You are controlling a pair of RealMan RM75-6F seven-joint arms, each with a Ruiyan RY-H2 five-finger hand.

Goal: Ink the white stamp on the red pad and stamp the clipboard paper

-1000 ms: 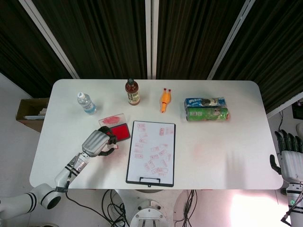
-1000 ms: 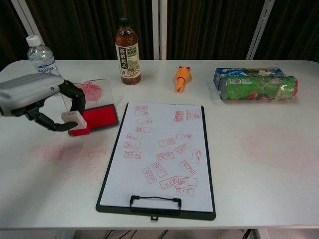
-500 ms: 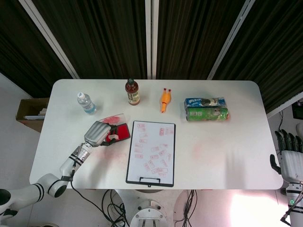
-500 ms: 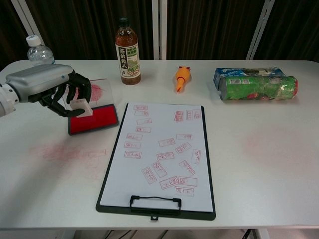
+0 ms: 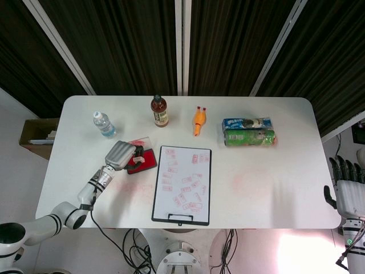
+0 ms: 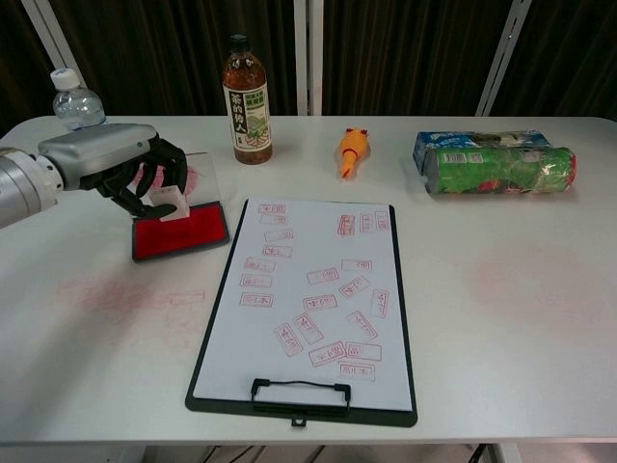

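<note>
The left hand (image 6: 111, 166) holds the small white block stamp (image 6: 167, 204) in its dark fingers (image 6: 154, 183), just over the shallow red ink pad (image 6: 183, 232) at the left of the white surface (image 6: 521, 289). The stamp sits at the far part of the pad; whether its face is pressed onto the ink or hangs a little above it cannot be told. The grasp from the side seems meant to leave the stamp's lower face free, so it can meet the pad flat. The pad's clear lid (image 6: 198, 166), smeared with red, stands open behind it, out of the way.

Just right of the pad lies the black clipboard with its white paper (image 6: 313, 289), clip toward the near edge, the sheet already covered in red stamp marks. With pad and board side by side, the carry to the paper looks short. The inking step appears to be in hand; the stamping is not yet done.

The right hand (image 5: 348, 191) hangs off the right edge of the surface, well apart from everything, fingers released and holding nothing.

Along the far side stand a clear water bottle (image 6: 75, 99), a brown tea bottle with a green label (image 6: 247, 101), an orange rubber chicken (image 6: 353, 151) and two packs, blue and green (image 6: 492, 164). Faint pink smudges mark the surface. Dark slatted panels back the room; a cardboard box (image 5: 37, 137) sits on the floor to the left.
</note>
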